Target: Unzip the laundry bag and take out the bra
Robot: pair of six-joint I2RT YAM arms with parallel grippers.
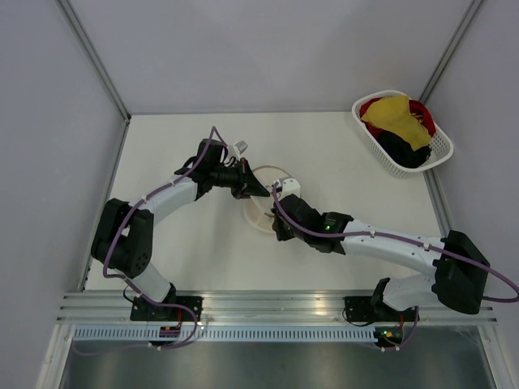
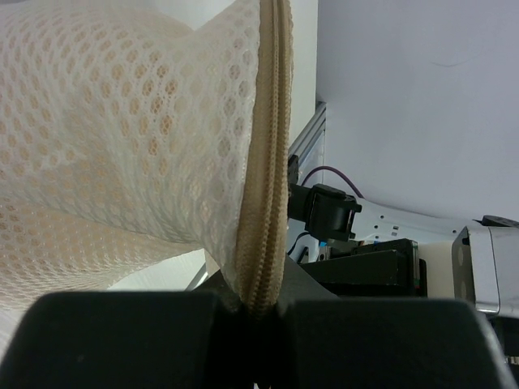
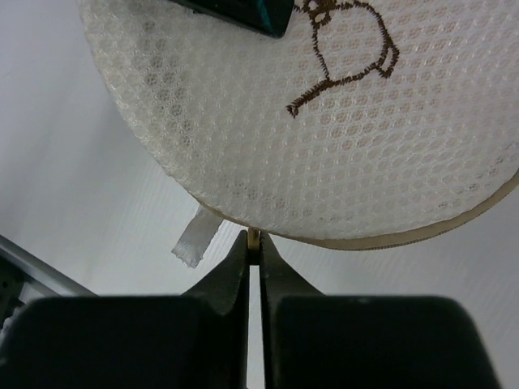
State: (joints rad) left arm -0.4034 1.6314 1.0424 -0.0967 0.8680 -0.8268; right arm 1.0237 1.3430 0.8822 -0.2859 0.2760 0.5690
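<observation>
The laundry bag [image 1: 263,198] lies mid-table between both arms. In the right wrist view its round mesh disc [image 3: 324,121] shows a brown bra outline. My right gripper [image 3: 253,243] is shut on the small beige zip pull at the bag's rim. My left gripper [image 2: 261,306] is shut on the bag's beige zip rim [image 2: 272,162], the mesh bulging left of it. A peach tint shows through the mesh [image 2: 73,235]; the bra itself is hidden inside. The zip looks closed where it shows.
A white lattice basket [image 1: 403,133] with yellow, red and black clothes stands at the back right. A small white label tab [image 3: 195,239] hangs from the bag's rim. Grey walls and metal rails edge the table.
</observation>
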